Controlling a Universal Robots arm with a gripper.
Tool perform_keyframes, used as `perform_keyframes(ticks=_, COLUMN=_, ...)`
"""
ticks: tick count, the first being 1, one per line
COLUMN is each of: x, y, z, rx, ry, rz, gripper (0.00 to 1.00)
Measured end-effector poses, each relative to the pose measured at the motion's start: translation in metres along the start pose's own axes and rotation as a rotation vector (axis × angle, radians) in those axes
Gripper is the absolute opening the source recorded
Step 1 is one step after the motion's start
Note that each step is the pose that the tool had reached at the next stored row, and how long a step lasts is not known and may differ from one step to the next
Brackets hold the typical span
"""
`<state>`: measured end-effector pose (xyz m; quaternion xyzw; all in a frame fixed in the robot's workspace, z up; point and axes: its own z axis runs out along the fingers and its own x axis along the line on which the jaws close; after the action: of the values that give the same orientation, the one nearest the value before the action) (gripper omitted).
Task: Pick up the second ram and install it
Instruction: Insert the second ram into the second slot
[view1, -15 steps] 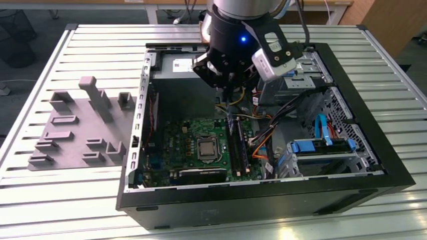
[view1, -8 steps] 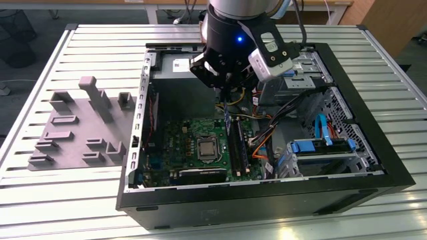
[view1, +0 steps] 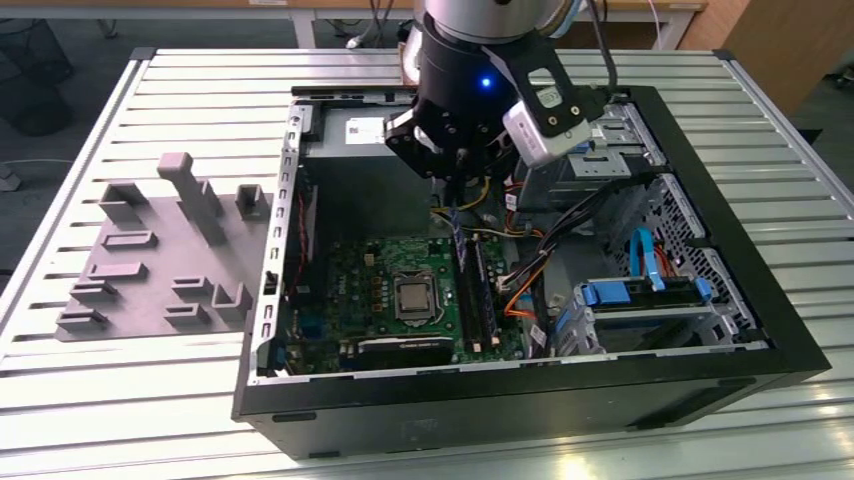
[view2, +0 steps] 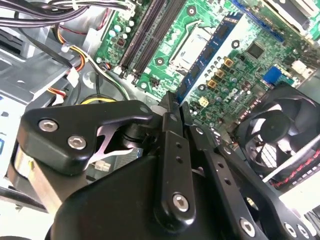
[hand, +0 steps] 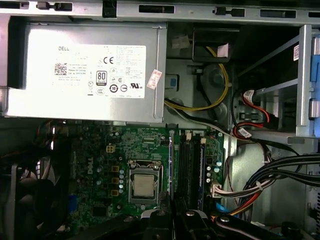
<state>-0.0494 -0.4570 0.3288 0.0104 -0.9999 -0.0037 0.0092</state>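
Observation:
My gripper (view1: 454, 182) hangs inside the open computer case (view1: 747, 370), above the green motherboard (view1: 387, 270). In both wrist views its black fingers are pressed together on the second ram (view2: 210, 50), a thin blue-green stick seen edge-on in the first. The stick (hand: 171, 155) runs out from the gripper (hand: 173, 206) past the processor socket (hand: 145, 185). The long black memory slots (hand: 187, 165) lie just beside the stick. In the second wrist view the gripper (view2: 172, 102) is shut on the stick's near end, with the slots (view2: 150, 30) across the socket from it.
A grey holder tray (view1: 147, 260) sits on the slatted table at the exterior view's left. The case also holds a power supply (hand: 85, 70), a black fan (view2: 280, 135), loose cable bundles (view1: 534, 270) and a drive cage with blue clips (view1: 641, 290).

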Motion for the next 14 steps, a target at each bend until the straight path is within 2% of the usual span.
perform_keyframes(ticks=5, x=-0.0019, y=-0.0001, z=0.0032, rx=0.0002, ry=-0.0035, rz=-0.001, gripper=0.14)
perform_keyframes(ticks=10, x=-0.0029, y=-0.0002, z=0.0061, rx=0.0005, ry=-0.0199, rz=-0.002, gripper=0.14)
perform_keyframes(ticks=14, x=-0.0035, y=-0.0006, z=0.0128, rx=0.0013, ry=-0.0236, rz=-0.001, gripper=0.14)
